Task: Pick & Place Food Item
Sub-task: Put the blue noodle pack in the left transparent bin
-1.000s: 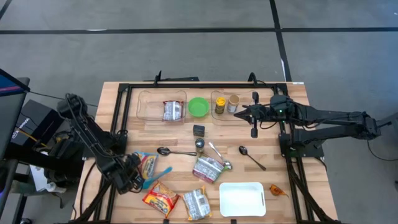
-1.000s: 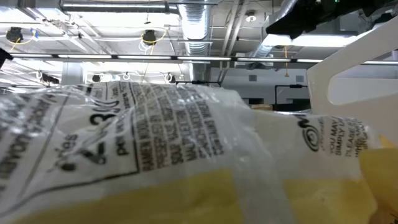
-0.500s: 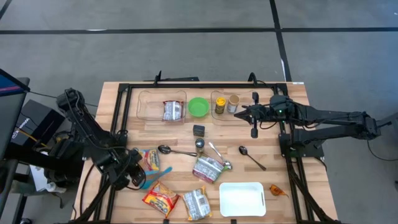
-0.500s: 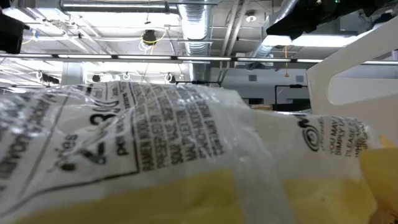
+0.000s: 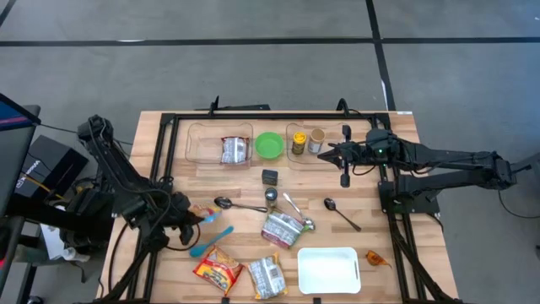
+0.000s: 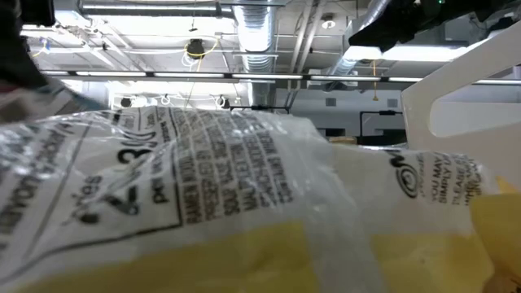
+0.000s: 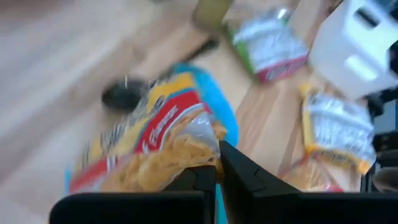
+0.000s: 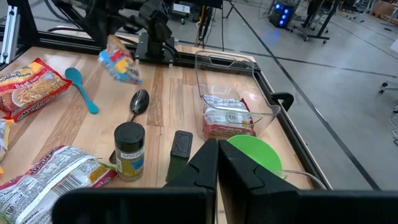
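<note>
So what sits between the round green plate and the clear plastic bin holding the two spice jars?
Nothing: in the high view only bare wood shows between the round green plate and the clear plastic bin with its two spice jars.

Wooden table (image 5: pixel 363 245) carries spoons (image 5: pixel 340 212), noodle packets (image 5: pixel 218 271), white tray (image 5: pixel 328 270).

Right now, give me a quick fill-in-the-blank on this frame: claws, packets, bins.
1. The left claw is shut on a ____ packet, lifted off the table.
2. The clear bin beside the green lid holds ____ packet.
3. The right claw waits, shut, over the bin with two ____.
4. The blue spoon lies on the ____.

Missing: noodle; one; jars; table
</note>
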Robot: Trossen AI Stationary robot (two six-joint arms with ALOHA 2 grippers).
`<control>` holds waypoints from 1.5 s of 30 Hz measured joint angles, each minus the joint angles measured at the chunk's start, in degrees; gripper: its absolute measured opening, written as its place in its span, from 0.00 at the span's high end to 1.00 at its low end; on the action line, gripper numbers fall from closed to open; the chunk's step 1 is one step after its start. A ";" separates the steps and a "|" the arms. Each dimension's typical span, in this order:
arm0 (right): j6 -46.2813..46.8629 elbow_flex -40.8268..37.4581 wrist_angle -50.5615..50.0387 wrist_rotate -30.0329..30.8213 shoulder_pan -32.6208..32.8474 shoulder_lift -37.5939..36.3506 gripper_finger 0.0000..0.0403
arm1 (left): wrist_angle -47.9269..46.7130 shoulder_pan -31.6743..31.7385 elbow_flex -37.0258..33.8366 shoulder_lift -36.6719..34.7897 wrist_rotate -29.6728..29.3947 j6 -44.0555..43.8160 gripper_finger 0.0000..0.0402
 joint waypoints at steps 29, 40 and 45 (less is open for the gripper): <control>0.15 0.00 0.00 0.00 0.00 -0.01 0.99 | -0.47 13.24 0.02 -7.18 -43.31 16.88 0.99; 1.23 0.00 0.01 0.02 0.00 0.00 0.99 | 0.91 32.46 0.02 -7.16 -43.19 16.88 0.99; 1.29 0.00 0.00 0.02 0.00 -0.02 0.99 | 4.32 39.78 0.02 -7.14 -41.08 16.88 0.99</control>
